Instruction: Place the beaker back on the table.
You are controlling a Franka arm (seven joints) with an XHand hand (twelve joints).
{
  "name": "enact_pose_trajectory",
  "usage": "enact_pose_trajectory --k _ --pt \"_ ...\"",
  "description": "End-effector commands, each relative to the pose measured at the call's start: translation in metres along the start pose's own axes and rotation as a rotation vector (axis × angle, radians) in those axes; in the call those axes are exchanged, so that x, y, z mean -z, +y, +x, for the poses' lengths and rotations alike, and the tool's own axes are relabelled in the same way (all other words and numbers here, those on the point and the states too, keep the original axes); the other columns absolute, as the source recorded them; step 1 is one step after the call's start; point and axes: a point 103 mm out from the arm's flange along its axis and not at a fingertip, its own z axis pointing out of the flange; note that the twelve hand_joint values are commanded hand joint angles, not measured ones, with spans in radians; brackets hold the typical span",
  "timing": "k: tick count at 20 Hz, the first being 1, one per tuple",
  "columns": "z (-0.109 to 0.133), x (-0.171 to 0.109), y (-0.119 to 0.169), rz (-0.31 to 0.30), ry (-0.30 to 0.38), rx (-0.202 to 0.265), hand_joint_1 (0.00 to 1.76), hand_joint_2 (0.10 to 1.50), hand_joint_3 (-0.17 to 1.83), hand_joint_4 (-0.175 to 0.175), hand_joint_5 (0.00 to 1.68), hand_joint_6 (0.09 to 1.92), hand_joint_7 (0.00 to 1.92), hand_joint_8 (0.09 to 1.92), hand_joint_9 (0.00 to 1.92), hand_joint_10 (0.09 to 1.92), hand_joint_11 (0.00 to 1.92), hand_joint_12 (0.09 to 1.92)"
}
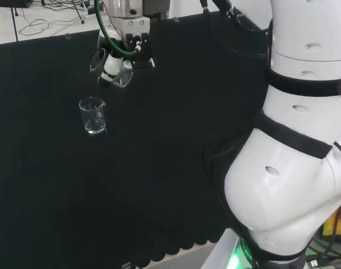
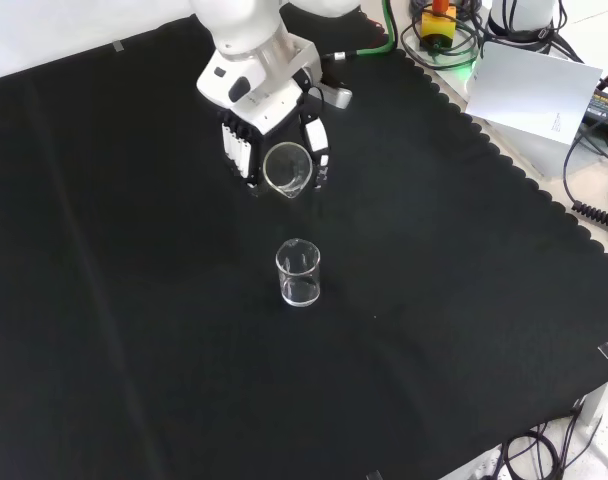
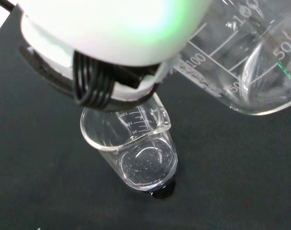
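Gripping a clear beaker [image 2: 288,167] between its curled fingers and thumb, the hand [image 2: 267,125] hangs above the black cloth [image 2: 124,300] with the glass lifted clear of the bench. In the front view the held beaker is tipped over, its round mouth turned toward the camera and its spout low, with black and white fingers [image 2: 238,150] on one side of it and another finger on the other. In the head view the same beaker [image 1: 115,72] shows under the hand [image 1: 128,47] near the far edge of the cloth [image 1: 176,145], tilted, its rim catching light.

A second beaker [image 2: 298,273] stands upright on the cloth, apart from the hand and nearer the camera in the front view; in the head view this standing beaker [image 1: 93,116] sits to the left of and below the hand. It looks empty, though clear glass makes that hard to judge.

The wrist view looks down on the standing beaker [image 3: 136,148], its printed scale and spout visible, while the held beaker [image 3: 251,62] fills a corner close to the lens, its scale marks large, beside a blurred white part of the hand [image 3: 112,28].
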Motion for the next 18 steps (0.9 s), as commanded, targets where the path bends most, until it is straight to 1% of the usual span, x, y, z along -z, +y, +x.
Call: enact_pose_trajectory --k 1,3,8,12,18 --pt "-0.044 -0.006 0.0 -0.07 0.134 0.017 1.29 0.65 0.8 -0.175 1.1 1.01 1.15 1.0 1.44 0.86 1.11 0.86" --pt "-0.053 -0.009 0.0 -0.082 0.172 0.027 1.29 0.65 0.8 -0.175 1.1 1.01 1.15 1.0 1.44 0.86 1.11 0.86" --pt "-0.072 -0.018 -0.001 -0.107 0.22 0.063 1.29 0.66 0.8 -0.175 1.1 1.01 1.15 1.0 1.43 0.86 1.11 0.86" --pt "-0.086 -0.037 -0.001 -0.131 0.27 0.119 1.29 0.66 0.79 -0.175 1.1 1.01 1.15 1.0 1.43 0.86 1.11 0.86" --pt "-0.094 -0.061 -0.001 -0.161 0.329 0.172 1.29 0.66 0.79 -0.175 1.09 1.01 1.15 1.0 1.43 0.86 1.1 0.86"
